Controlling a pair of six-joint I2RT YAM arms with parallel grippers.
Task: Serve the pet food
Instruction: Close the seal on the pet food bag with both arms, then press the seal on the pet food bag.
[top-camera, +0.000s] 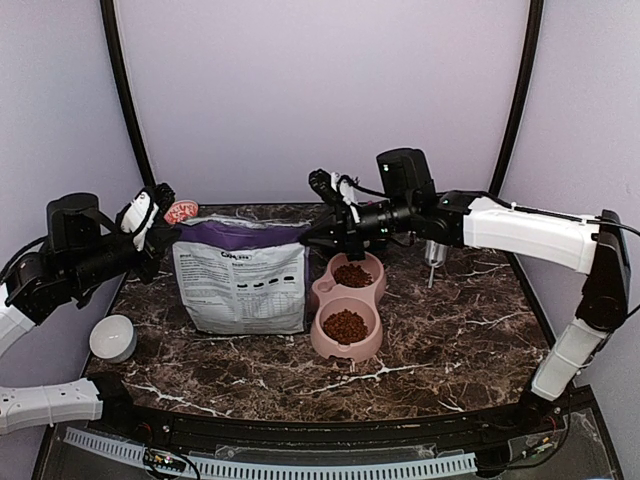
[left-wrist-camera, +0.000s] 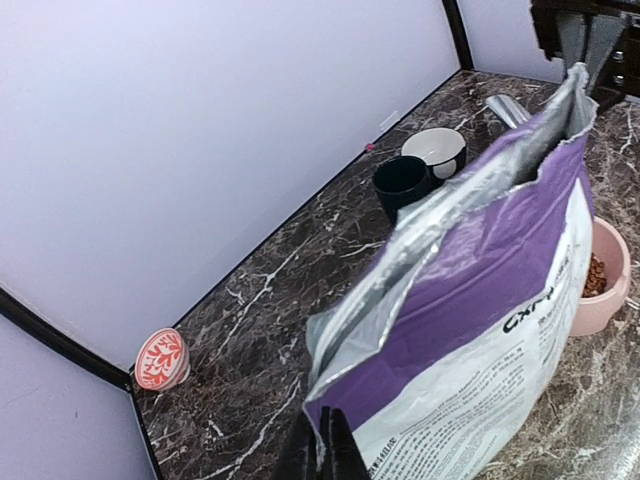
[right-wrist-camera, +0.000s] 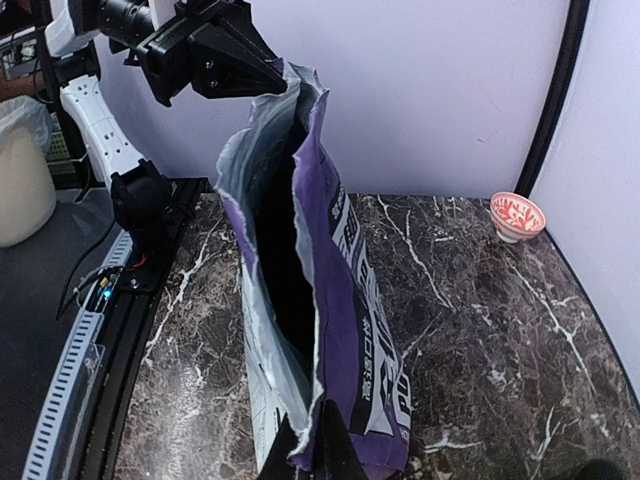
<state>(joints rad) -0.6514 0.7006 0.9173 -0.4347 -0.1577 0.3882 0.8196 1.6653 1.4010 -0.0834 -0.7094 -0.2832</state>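
Reddish-brown kibble (top-camera: 345, 325) fills both cups of the pink double bowl (top-camera: 316, 293); some kibble (left-wrist-camera: 597, 274) also shows in the left wrist view. The purple-and-grey bag (top-camera: 240, 280) stands upright left of the bowl, its top open. My left gripper (top-camera: 165, 240) is shut on the bag's left top corner (left-wrist-camera: 330, 400). My right gripper (top-camera: 328, 233) is shut on the bag's right top corner (right-wrist-camera: 335, 420). The bag's dark inside (right-wrist-camera: 285, 270) shows in the right wrist view.
A white bowl (top-camera: 112, 337) sits at the front left. A red-patterned cup (top-camera: 181, 211) stands at the back left. A black cup (left-wrist-camera: 402, 184), a white bowl (left-wrist-camera: 435, 151) and a metal scoop (top-camera: 433, 254) are behind the bag and pink bowl.
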